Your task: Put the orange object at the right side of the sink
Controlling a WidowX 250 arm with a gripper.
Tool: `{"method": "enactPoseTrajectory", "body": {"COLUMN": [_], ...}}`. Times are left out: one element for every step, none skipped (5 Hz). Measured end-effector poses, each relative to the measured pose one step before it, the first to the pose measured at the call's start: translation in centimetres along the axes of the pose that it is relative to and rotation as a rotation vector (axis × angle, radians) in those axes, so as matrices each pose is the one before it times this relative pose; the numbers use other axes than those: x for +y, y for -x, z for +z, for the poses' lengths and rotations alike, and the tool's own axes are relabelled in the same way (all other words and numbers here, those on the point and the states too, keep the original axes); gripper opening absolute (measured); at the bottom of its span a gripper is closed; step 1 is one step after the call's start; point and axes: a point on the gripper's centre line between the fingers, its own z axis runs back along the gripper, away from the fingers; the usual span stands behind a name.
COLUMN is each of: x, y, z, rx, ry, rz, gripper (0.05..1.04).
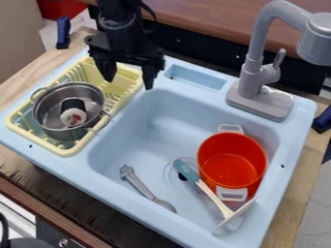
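And here's the gripper point(129, 84), spread wide, nothing held, above the yellow rack's point(123, 72) inner edge. The orange pot point(231, 167) sits in the sink's point(152, 128) right side, a spatula point(205, 189) crowding its near-left flank. Grey utensil point(143, 186) farther left; the tall faucet point(259, 72) looms behind; steel pot point(46, 106) in the rack.

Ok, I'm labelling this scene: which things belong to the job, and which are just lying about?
For the job:
- orange pot
- blue sink
- gripper

Just lying about:
- metal pot, with a small item inside
- yellow rack
- teal-handled utensil
- grey utensil
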Motion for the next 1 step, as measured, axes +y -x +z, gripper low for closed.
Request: {"method": "enactPoseTrajectory", "body": {"x": [2.459], "y": [-1.415], "z": [-0.994], "rx": [-0.0101], "ry": [-0.027], "rz": [0.0388], "gripper": [0.999]}}
